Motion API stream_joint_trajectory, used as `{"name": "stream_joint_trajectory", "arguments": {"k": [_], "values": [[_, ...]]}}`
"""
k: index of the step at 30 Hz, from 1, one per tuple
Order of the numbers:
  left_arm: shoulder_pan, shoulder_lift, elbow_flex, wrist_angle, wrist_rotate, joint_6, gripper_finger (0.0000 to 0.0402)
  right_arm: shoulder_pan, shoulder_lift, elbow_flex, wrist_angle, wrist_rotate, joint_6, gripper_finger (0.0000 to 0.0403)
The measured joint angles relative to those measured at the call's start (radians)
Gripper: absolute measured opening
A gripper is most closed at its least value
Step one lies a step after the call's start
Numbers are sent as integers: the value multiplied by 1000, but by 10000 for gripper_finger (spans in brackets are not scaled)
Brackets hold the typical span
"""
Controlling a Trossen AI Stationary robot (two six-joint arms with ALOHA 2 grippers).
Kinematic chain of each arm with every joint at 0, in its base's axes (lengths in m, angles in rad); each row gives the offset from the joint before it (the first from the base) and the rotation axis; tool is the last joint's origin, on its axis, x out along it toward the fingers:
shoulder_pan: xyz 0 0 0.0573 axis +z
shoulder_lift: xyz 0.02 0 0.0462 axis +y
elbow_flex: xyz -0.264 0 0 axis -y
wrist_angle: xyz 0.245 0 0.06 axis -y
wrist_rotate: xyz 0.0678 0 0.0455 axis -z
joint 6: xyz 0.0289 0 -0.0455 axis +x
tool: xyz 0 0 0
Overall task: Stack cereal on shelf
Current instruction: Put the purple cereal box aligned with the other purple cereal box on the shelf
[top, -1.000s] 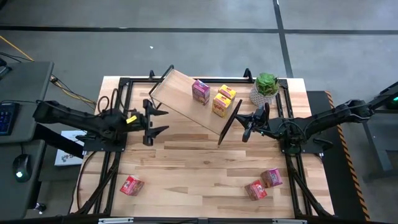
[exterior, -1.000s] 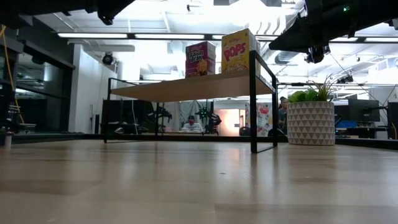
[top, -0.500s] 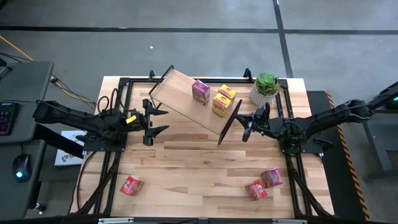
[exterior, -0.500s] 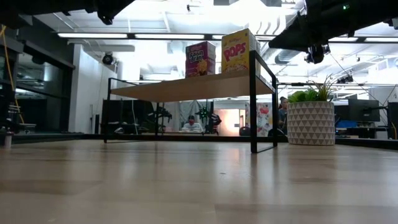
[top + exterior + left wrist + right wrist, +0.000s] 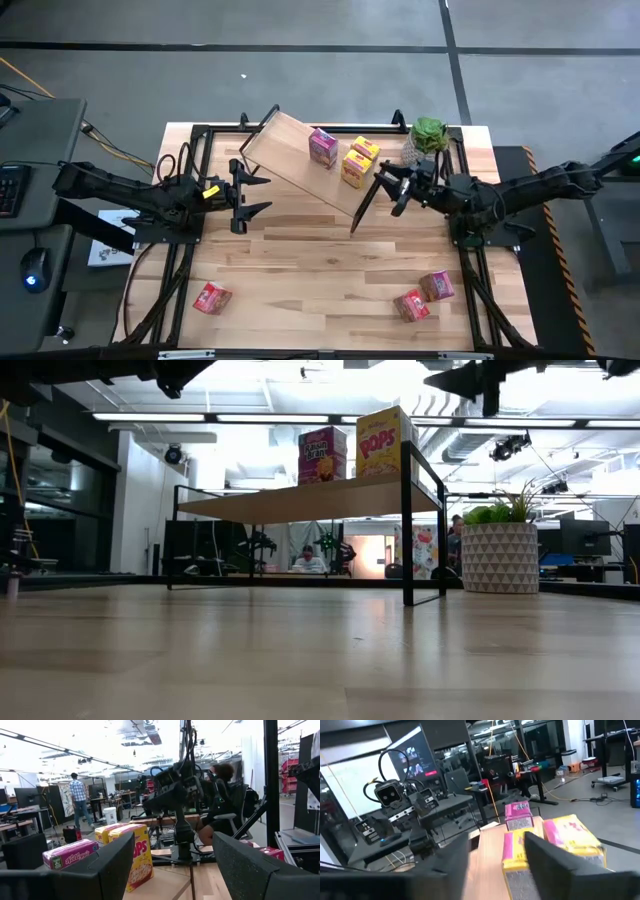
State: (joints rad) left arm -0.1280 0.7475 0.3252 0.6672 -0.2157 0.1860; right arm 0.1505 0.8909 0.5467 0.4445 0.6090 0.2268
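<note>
Nearest, three small cereal boxes lie on the bench (image 5: 300, 260): a red one (image 5: 211, 297) at the left front, another red (image 5: 411, 305) and a pinkish one (image 5: 436, 286) at the right front, seen best from above. Mid-bench, the left end effector (image 5: 256, 195) hovers with fingers spread, beside the shelf (image 5: 290, 155). The right end effector (image 5: 388, 180), also parted, hangs above the shelf's black end frame. Farther back, a magenta box (image 5: 322, 147) and two yellow ones (image 5: 358, 160) stand on the plank; the low view shows them upright. A potted plant (image 5: 428, 137) sits beyond.

"POPS" on yellow box (image 5: 384, 440) ("Raisin Bran" on magenta box (image 5: 322, 455))
</note>
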Motion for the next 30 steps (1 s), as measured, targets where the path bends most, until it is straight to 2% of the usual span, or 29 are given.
{"name": "stream_joint_trajectory", "arguments": {"k": [4,6,8,12,15,17,20,22,26,30], "values": [[0,0,0,-1,0,0,259,0,0,114,-192,-24,17,290],[0,0,0,-1,0,0,259,0,0,180,-276,-68,23,320],[0,0,0,-1,0,0,259,2,0,256,-358,-155,59,337],[0,0,0,-2,0,0,259,57,11,456,-629,-327,216,347],[0,0,0,-10,0,0,259,148,51,595,-911,-378,353,348],[0,0,0,-18,0,1,259,229,89,656,-1055,-367,470,348],[0,0,0,-19,0,1,259,356,150,696,-1187,-305,692,348],[0,0,0,-20,0,0,259,426,195,707,-1263,-303,858,348],[0,0,0,-21,0,1,259,556,281,715,-1392,-409,1227,348],[0,0,0,-20,0,1,259,668,350,715,-1482,-510,1523,348]]}}
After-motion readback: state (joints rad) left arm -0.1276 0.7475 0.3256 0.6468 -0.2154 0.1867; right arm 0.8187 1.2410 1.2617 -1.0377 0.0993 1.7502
